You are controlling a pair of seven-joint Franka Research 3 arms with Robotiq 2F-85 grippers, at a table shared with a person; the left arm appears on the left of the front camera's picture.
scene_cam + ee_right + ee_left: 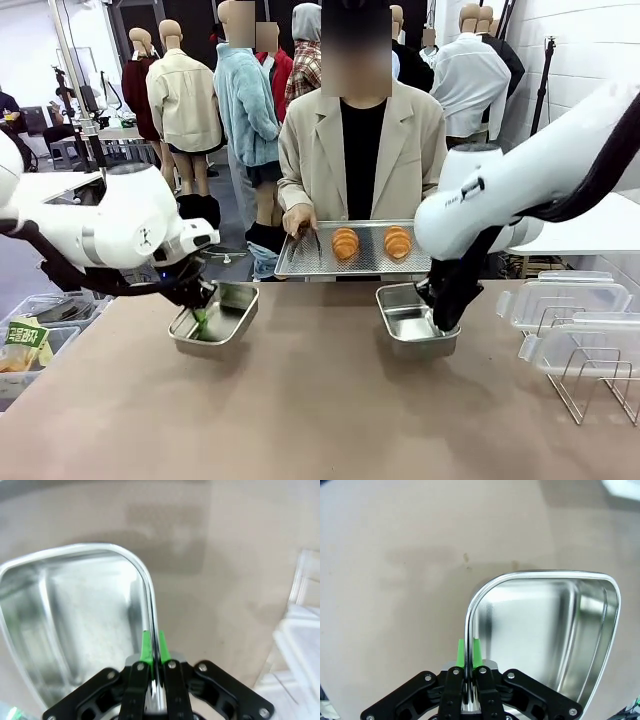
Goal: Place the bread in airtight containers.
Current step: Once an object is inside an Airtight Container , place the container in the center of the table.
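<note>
Two golden-brown bread rolls (345, 243) (397, 241) lie on a perforated metal tray (300, 262) that a person holds at the table's far edge. Two steel containers are held above the table, both without bread. My left gripper (202, 318) is shut on the rim of the left container (228, 322); in the left wrist view the green pads (461, 652) pinch its wall (468, 625). My right gripper (441, 322) is shut on the right edge of the right container (405, 318); the right wrist view shows the pads (146, 647) clamping its rim (150, 595).
Clear plastic lids (562, 300) lean in a wire rack (590, 385) at the right edge of the table. A bin with packaged goods (25, 345) sits off the table at the left. The person's hand (298, 218) grips the tray's left corner. The brown tabletop (320, 410) in front is bare.
</note>
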